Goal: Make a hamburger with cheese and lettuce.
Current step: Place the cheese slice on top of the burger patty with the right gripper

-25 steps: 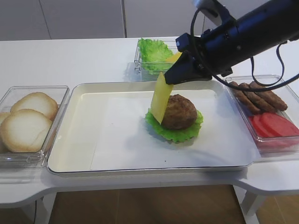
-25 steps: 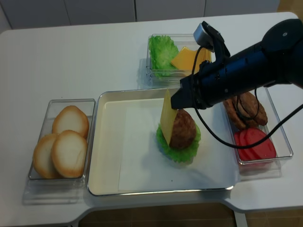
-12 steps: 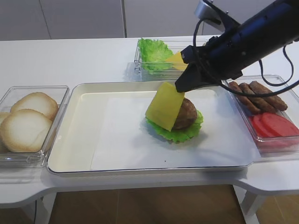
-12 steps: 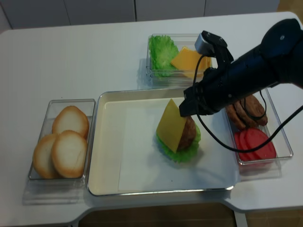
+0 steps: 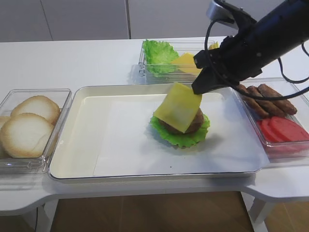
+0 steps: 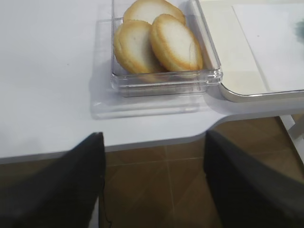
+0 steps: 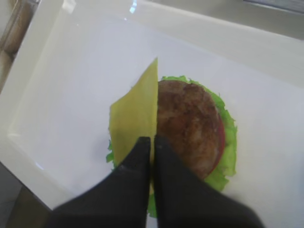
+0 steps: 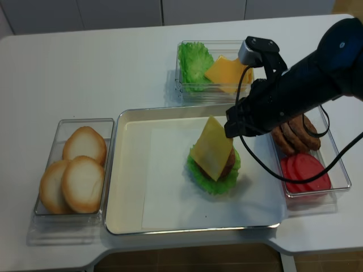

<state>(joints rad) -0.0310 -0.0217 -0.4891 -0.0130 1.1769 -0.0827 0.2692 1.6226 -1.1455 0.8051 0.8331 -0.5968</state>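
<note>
A cream tray (image 5: 72,145) lined with white paper (image 5: 125,145) holds the hamburger (image 5: 186,126), a brown patty on the lettuce (image 5: 181,137); to its left a clear bin (image 5: 9,99) carries pale bun halves (image 5: 26,133); behind it a clear box (image 8: 181,93) holds green leaves (image 8: 194,63) and a stack of yellow slices (image 8: 227,72); on the right another bin (image 8: 340,170) holds brown patties (image 8: 295,136) and red tomato slices (image 8: 303,173). The right gripper (image 7: 152,147) reaches in from the right, its fingers pinched together on a corner of the cheese (image 5: 177,107), which slopes tilted over the patty's left side. The left gripper (image 6: 152,180) hangs beyond the table edge near the buns, fingers spread apart.
</note>
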